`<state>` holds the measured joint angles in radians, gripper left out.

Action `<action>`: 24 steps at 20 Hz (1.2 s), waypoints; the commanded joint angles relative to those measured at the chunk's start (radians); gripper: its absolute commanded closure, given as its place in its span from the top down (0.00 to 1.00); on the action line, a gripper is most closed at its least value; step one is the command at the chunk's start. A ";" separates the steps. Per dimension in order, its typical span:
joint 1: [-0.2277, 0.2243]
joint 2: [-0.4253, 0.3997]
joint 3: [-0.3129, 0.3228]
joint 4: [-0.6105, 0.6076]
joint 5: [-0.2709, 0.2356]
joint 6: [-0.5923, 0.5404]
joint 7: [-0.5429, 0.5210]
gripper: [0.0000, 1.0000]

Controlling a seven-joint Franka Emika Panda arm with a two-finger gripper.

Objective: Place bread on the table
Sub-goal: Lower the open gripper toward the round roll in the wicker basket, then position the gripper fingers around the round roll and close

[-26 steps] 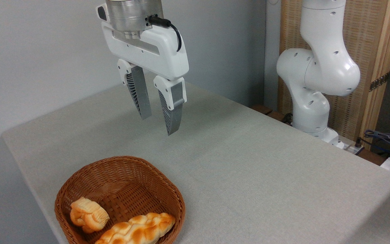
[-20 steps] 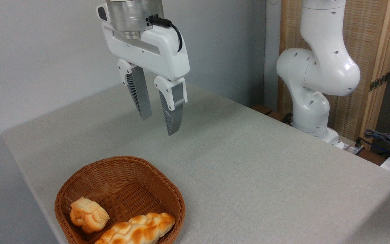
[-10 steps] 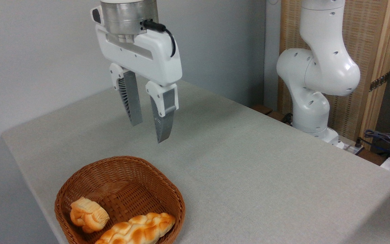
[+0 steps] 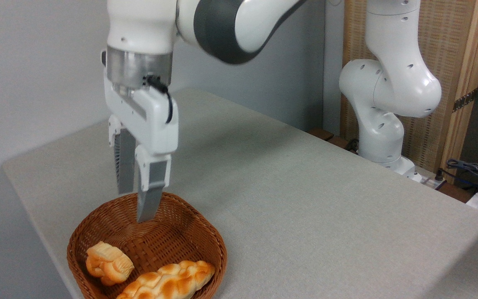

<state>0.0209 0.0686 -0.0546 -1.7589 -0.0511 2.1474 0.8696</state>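
Observation:
The bread [image 4: 108, 263], a small knotted golden bun, lies at the left inside the brown wicker basket [image 4: 199, 232] near the front left of the grey-beige table [image 4: 305, 199]. My gripper [image 4: 135, 205] hangs above the basket's far rim, open, with nothing between its grey fingers [image 4: 149, 195]. It is above and behind the bun, not touching it.
A longer braided loaf [image 4: 168, 282] lies in the basket to the right of the bun. The arm's white base [image 4: 382, 124] stands past the table's far right edge, in front of a wooden screen. Cables and a device lie at the far right.
The gripper has swung left and dropped toward the basket. The bread and loaf have not moved.

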 commanded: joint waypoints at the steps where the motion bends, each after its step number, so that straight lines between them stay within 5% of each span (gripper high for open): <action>1: 0.001 0.052 -0.014 -0.022 0.011 0.109 0.106 1.00; 9: -0.012 0.166 -0.024 -0.019 0.016 0.262 0.253 1.00; 12: -0.012 0.191 -0.037 -0.021 0.097 0.298 0.247 1.00; 15: -0.012 0.214 -0.057 -0.019 0.111 0.310 0.247 0.99; 18: -0.012 0.217 -0.067 -0.021 0.112 0.312 0.259 0.45; 19: -0.012 0.218 -0.071 -0.021 0.111 0.312 0.279 0.39; 24: -0.010 0.217 -0.071 -0.021 0.109 0.310 0.292 0.38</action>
<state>0.0080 0.2841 -0.1228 -1.7830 0.0455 2.4449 1.1497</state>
